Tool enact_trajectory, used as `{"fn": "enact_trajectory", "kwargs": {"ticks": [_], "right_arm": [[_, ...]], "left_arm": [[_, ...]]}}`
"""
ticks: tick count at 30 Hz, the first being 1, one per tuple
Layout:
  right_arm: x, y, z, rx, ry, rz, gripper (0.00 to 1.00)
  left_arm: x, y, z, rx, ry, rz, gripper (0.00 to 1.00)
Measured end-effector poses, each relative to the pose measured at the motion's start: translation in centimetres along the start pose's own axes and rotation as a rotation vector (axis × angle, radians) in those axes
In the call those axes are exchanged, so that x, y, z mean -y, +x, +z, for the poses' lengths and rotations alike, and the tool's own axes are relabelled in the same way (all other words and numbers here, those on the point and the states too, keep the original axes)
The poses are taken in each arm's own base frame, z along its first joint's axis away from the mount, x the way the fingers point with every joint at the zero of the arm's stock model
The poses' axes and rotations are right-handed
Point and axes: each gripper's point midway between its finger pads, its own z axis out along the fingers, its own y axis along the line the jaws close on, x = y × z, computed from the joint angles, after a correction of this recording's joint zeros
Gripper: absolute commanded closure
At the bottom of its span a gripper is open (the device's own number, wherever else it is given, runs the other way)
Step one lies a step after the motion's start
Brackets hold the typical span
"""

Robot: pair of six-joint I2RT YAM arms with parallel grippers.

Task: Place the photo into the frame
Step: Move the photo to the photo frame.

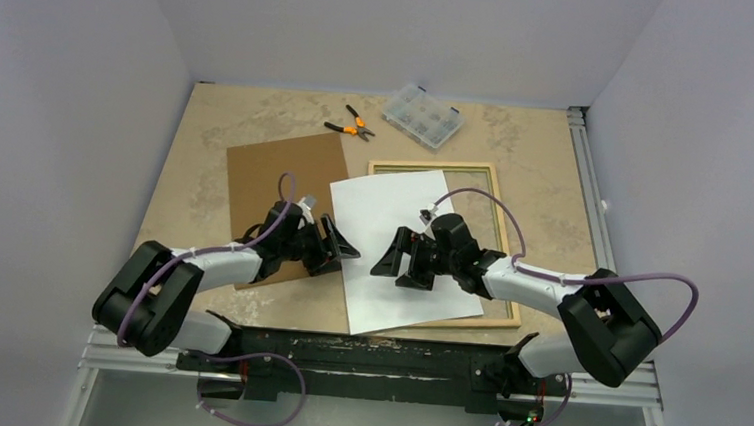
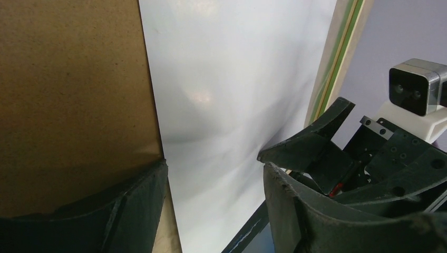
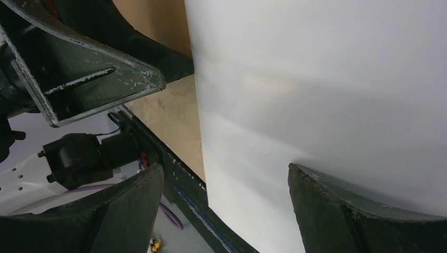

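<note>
Left hand [image 1: 343, 241]: fingers moderately apart, gripping nothing. They straddle the left edge of the photo [image 1: 393, 214]; one finger is over the brown backing sheet [image 1: 275, 181], the other over the white paper. Contact cannot be told.
Right hand [image 1: 398, 260]: fingers wide, nothing held, hovering at the same photo edge and facing the left hand.
Photo: white back up, skewed, right part lying over the frame [image 1: 456, 165], left part on the bench [image 1: 240, 113].
Count: photo 1, frame 1, backing sheet 1, pliers [image 1: 351, 124] 1, clear parts box [image 1: 422, 116] 1.
</note>
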Motion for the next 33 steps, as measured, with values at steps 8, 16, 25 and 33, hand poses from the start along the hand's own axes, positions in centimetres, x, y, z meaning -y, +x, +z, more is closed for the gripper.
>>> {"fn": "enact_trajectory", "kwargs": {"ticks": [8,16,25,33], "right_arm": [[0.0,0.0,0.0,0.000,0.001,0.001,0.14],[-0.4,-0.1,-0.6,0.011,-0.004,-0.005,0.13],[-0.4,-0.1,-0.6,0.015,-0.002,-0.006,0.13],[0.2,-0.2,-0.6,0.021,0.023,-0.005,0.13]], "left_arm": [[1.3,0.7,1.1,-0.013,0.163,-0.036,0.38],[1.8,0.4,1.6,-0.003,0.226,-0.051,0.47],[3.7,-0.4,0.1,0.059,0.275,0.030,0.49],[4.8,-1.0,0.5,0.058,0.270,0.094,0.43]]}}
